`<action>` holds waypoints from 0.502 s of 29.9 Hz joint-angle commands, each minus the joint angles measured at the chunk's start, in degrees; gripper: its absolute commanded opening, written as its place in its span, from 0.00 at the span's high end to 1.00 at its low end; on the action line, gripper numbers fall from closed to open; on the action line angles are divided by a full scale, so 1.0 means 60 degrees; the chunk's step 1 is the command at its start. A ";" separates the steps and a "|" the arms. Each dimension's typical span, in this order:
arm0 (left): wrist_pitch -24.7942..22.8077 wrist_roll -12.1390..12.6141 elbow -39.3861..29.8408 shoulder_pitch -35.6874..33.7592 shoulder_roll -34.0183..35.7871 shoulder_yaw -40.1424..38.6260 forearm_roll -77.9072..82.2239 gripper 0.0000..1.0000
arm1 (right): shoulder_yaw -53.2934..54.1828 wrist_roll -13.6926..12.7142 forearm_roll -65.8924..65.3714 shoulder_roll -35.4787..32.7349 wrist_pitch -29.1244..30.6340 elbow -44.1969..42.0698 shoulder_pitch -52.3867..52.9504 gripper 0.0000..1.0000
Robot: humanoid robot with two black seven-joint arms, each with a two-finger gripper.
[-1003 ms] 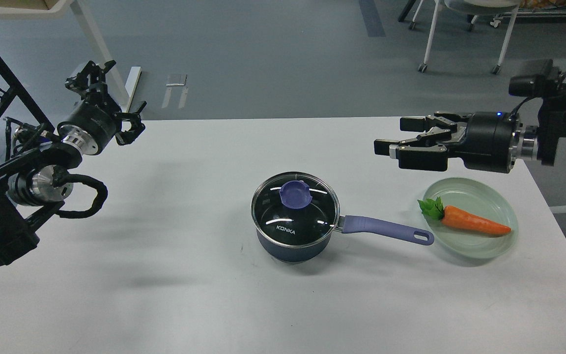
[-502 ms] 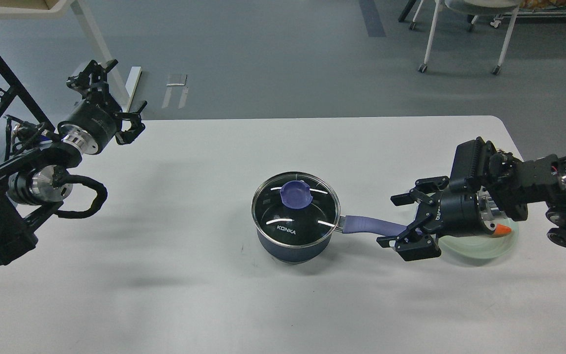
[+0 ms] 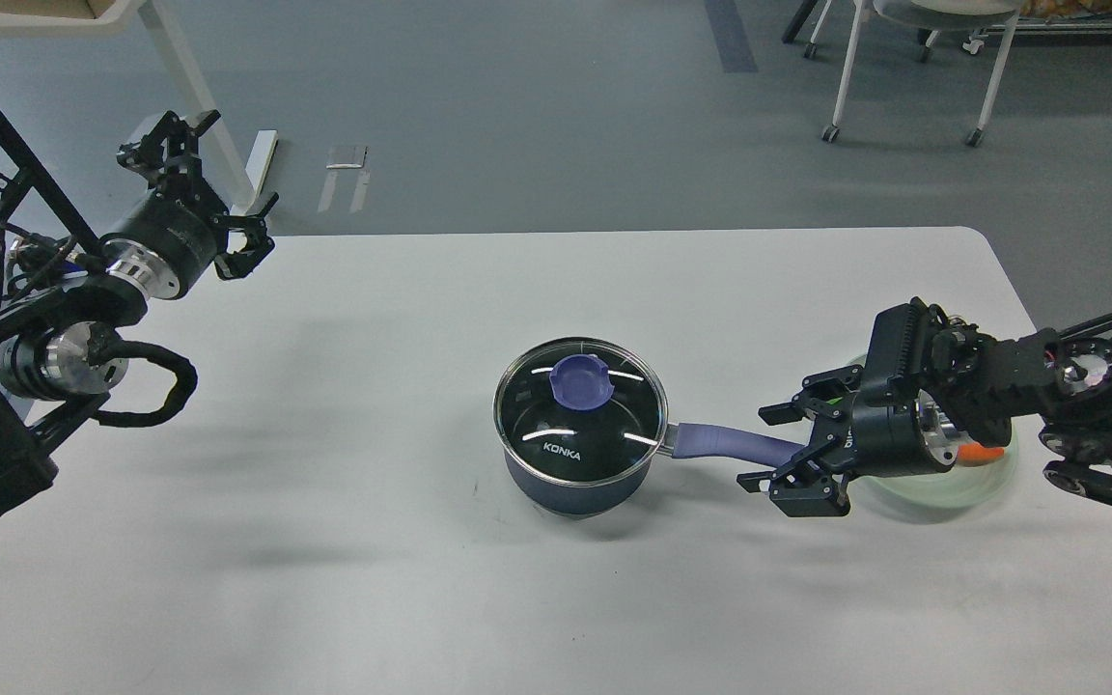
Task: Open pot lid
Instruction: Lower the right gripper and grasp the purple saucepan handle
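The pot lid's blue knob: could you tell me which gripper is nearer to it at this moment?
Right. The right gripper is open around the far end of the pot's handle, to the right of the knob. The left gripper hangs open far off, above the table's back-left corner.

lid (image 3: 580, 410): glossy glass, steel rim | table (image 3: 324, 541): matt white, smooth

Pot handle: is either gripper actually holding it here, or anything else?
Nothing is held. The right gripper is open, fingers straddling the end of the pot's handle without closing. The left gripper is open, far off.
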 commanded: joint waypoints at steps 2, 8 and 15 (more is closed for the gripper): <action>-0.0035 -0.0003 -0.0001 0.0001 0.0092 0.0000 -0.0001 0.01 | -0.0014 -0.0016 0.0004 0.0121 0.0014 -0.0110 -0.0019 0.41; -0.0035 0.0012 -0.0001 0.0001 0.0107 0.0000 -0.0001 0.01 | -0.0014 -0.0016 0.0004 0.0107 0.0014 -0.0125 -0.0019 0.41; -0.0020 0.0012 -0.0221 0.0001 0.0151 0.0000 -0.0001 0.01 | -0.0014 -0.0016 0.0004 0.0034 0.0014 -0.0110 -0.0019 0.41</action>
